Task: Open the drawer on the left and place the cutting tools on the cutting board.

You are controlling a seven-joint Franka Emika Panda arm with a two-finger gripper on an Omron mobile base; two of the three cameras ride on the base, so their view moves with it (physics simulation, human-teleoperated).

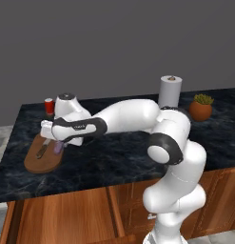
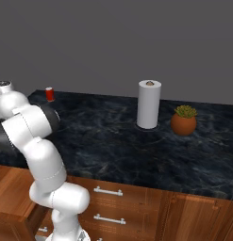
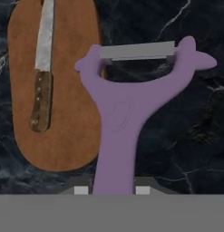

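On the far left of the counter (image 1: 119,157), items as I see them from the console:

Board (image 3: 72,113): flat on the dark stone, near the left edge.

Knife (image 3: 43,68): lying on the board, blade and brown handle in line along the board's length. I count this tool as delivered.

Peeler (image 3: 127,113): clamped in the gripper (image 3: 109,190) by the lower end of its handle, the Y-head and steel blade pointing away from the hand. The jaws are closed narrowly on the handle, one fingertip either side. In the hand view most of the peeler hangs over bare counter just beside the board's edge, with one arm of its head overlapping the wood. In the left base view it shows as a purple sliver under the hand, at the board's right edge. I cannot tell whether it touches anything below.

Drawer: its state I cannot confirm from the base views.

Progress, by my reckoning: one tool placed, the second carried to the board but not yet on it. Remaining: shift the hand over the board toward the knife, lower, release.

Other stock: red can (image 1: 49,106), paper roll (image 2: 149,104), potted plant (image 2: 184,119), all well apart from the work.
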